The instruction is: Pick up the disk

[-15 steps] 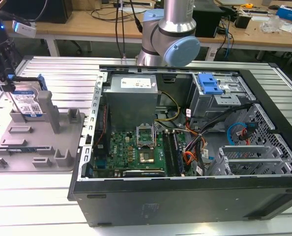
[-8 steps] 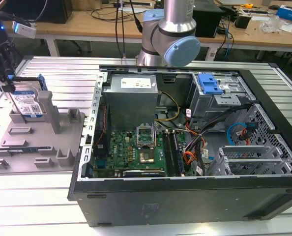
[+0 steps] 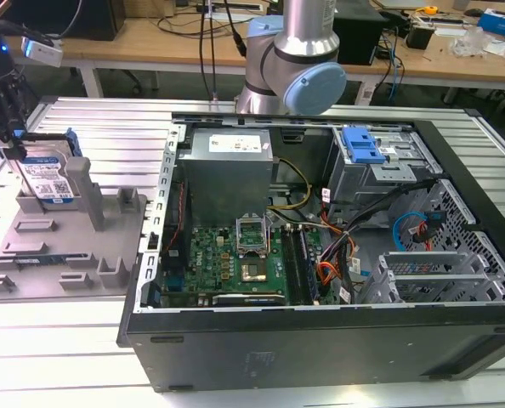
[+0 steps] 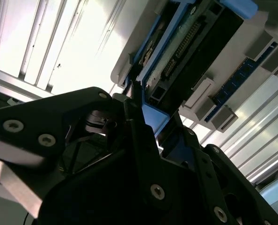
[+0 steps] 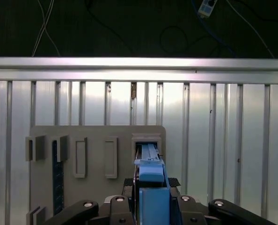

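Note:
The disk [image 3: 50,182] stands on edge in the grey holder [image 3: 65,246] at the exterior view's left, its blue-and-white label facing out and blue rails along its edges. My gripper [image 3: 21,153] comes down on its top edge from above. In the first wrist view the disk [image 5: 150,183] shows edge-on, with a black finger [image 5: 129,182] pressed against each side, and its far end sits in the holder's slot [image 5: 146,139]. The second wrist view looks along the disk [image 4: 190,42] to its connector side, past the gripper [image 4: 138,110].
An open computer case [image 3: 320,340] takes up the middle and the exterior view's right, with a blue drive-cage latch [image 3: 360,144] inside. The arm's base [image 3: 295,59] rises behind it. Upright posts [image 3: 87,183] flank the disk. A ribbed metal table [image 3: 91,127] carries everything.

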Controlling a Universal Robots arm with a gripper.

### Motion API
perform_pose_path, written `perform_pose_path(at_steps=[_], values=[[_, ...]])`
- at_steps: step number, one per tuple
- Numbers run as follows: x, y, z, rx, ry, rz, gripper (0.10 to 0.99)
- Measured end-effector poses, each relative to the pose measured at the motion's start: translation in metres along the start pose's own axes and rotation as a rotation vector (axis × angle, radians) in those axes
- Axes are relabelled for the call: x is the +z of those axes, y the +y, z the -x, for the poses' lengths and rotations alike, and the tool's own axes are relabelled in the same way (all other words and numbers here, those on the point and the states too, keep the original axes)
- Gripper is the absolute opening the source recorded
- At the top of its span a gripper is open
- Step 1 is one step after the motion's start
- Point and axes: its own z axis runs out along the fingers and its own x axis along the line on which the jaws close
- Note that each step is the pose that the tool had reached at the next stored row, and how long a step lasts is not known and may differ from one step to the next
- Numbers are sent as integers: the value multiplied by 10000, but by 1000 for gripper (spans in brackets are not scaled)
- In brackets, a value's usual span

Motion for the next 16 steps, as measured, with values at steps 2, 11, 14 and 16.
perform_pose_path(at_steps=[2,11,14,16], values=[[0,0,-1,0,-15,-2,369],[-17,1,-6,0,-121,-25,369],[-50,2,-8,1,-120,-24,369],[-102,2,-12,0,-121,-25,369]])
